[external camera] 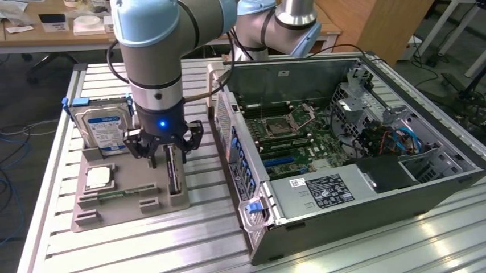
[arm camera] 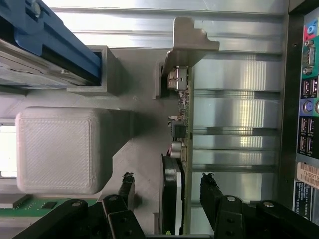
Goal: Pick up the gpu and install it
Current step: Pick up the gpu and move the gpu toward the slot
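Exterior view, gripper: we see the gripper [external camera: 164, 151] spread wide and holding nothing, low over the gray holder tray [external camera: 114, 215].
Exterior view, gpu: the gpu [external camera: 176, 176] stands on edge in that tray, on the exterior view's left of the open computer case [external camera: 365, 193].
Wrist view, gripper: we see its fingers [arm camera: 127, 188] on either side of the card, a gap on each side.
Wrist view, gpu: we see it edge-on [arm camera: 185, 119].

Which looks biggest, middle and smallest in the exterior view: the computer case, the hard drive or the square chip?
1. computer case, by far the largest.
2. hard drive.
3. square chip, smallest.
Drive and chip sit close together, so nearness doesn't muddle it.
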Robot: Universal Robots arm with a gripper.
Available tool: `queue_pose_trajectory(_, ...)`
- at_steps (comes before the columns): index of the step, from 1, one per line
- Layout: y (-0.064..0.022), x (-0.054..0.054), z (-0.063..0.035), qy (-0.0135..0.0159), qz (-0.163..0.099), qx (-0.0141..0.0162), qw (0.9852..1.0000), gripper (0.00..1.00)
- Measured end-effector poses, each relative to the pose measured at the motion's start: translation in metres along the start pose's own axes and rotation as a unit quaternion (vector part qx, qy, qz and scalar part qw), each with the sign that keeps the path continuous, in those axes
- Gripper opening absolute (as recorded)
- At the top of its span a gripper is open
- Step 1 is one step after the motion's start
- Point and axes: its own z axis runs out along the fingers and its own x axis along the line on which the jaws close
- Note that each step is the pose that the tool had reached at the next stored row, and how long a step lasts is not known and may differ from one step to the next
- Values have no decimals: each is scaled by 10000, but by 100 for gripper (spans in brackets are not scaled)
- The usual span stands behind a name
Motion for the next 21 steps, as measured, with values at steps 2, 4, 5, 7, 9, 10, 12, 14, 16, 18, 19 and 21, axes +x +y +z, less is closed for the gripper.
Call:
queue_pose_trajectory(2,0,0,0,0,0,0,10000,65)
queue_pose_trajectory(4,0,0,0,1,0,1,10000,65)
queue_pose_trajectory(5,0,0,0,0,0,0,10000,65)
queue_pose_trajectory(7,0,-1,3,0,0,3,10000,65)
queue_pose_trajectory(9,0,0,17,0,1,8,10000,65)
queue_pose_trajectory(10,-1,0,27,0,2,11,10000,65)
queue_pose_trajectory(12,-2,0,51,0,7,13,10000,65)
queue_pose_trajectory(14,-3,0,72,0,14,13,10000,65)
queue_pose_trajectory(16,-5,1,83,0,15,14,10000,65)
queue_pose_trajectory(18,-5,0,95,0,15,14,10000,65)
queue_pose_trajectory(19,-6,0,96,1,14,14,10000,64)
queue_pose_trajectory(21,-6,0,97,1,14,15,10000,57)
